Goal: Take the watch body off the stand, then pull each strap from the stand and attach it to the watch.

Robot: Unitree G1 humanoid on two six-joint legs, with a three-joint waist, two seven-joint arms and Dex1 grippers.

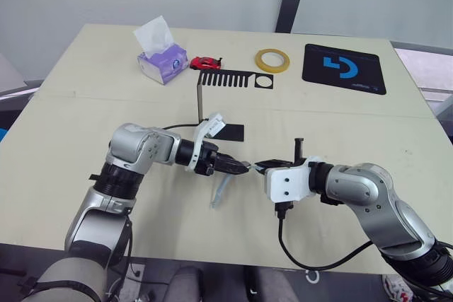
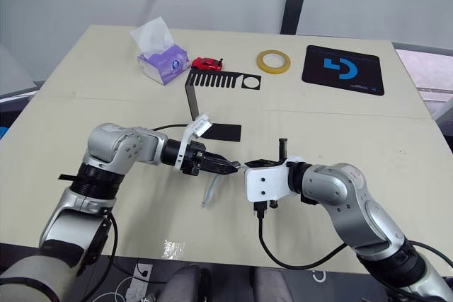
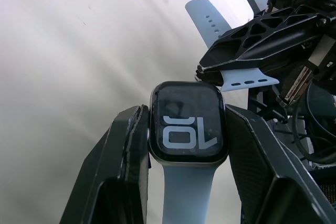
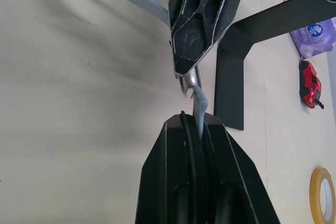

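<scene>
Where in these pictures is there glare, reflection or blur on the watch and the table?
Left wrist view: the watch body screen shows its own pale digits, not a reflection, and the table is washed out by bright glare. Right wrist view: soft blurred shadows streak the table, and the right gripper looks blurred up close.

Beside the watch body point(image 3: 188, 124), the lower strap point(image 3: 185, 192) runs off the frame edge, its end unseen, in the left wrist view. The holed strap point(image 3: 247, 81) disappears under the right gripper's point(image 1: 267, 166) black fingers point(image 3: 262, 40), so its joint with the watch body cannot be made out. From the head cameras, the watch body is too small to distinguish.
</scene>
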